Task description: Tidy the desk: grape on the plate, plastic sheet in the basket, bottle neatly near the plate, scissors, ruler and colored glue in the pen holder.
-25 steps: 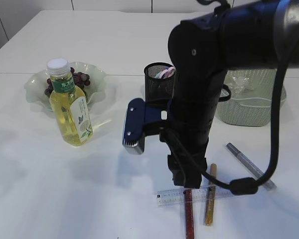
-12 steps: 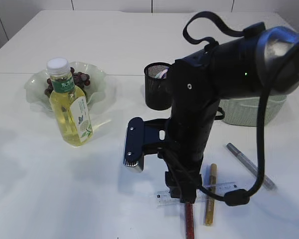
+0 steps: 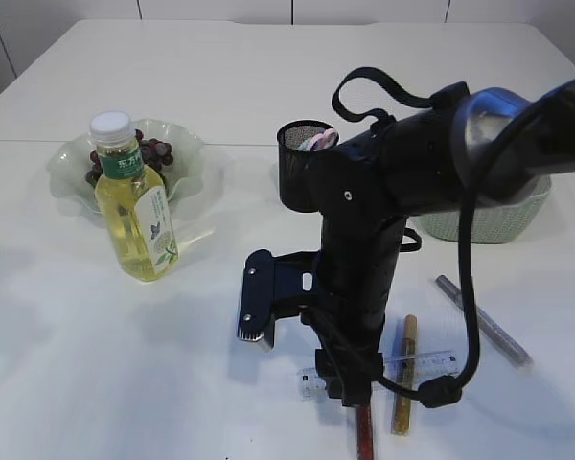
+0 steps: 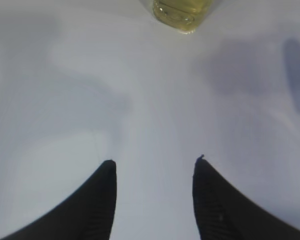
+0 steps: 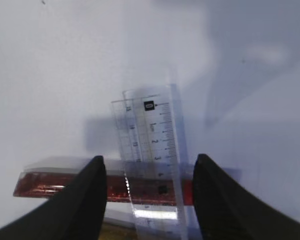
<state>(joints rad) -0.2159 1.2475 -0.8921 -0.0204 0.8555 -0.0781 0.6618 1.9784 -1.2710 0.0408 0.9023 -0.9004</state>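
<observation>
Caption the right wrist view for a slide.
Open right gripper poised over a clear ruler lying across a red glue stick on the white table.

I count one clear plastic bottle of yellow liquid (image 3: 134, 201), one pale green glass plate (image 3: 72, 168) upper left, one black mesh pen holder (image 3: 297, 168), one green woven basket (image 3: 479, 225), one transparent ruler (image 3: 426, 362), and three glue pens: red (image 3: 364, 431), gold (image 3: 403, 379), silver (image 3: 484, 321).

The right arm (image 3: 364, 240) is finished in glossy black, with a small screw seen on its rounded joint. A blue-edged camera block (image 3: 259, 297) is mounted at nine o'clock of the wrist. Black cables are looped at twelve and five o'clock.
</observation>
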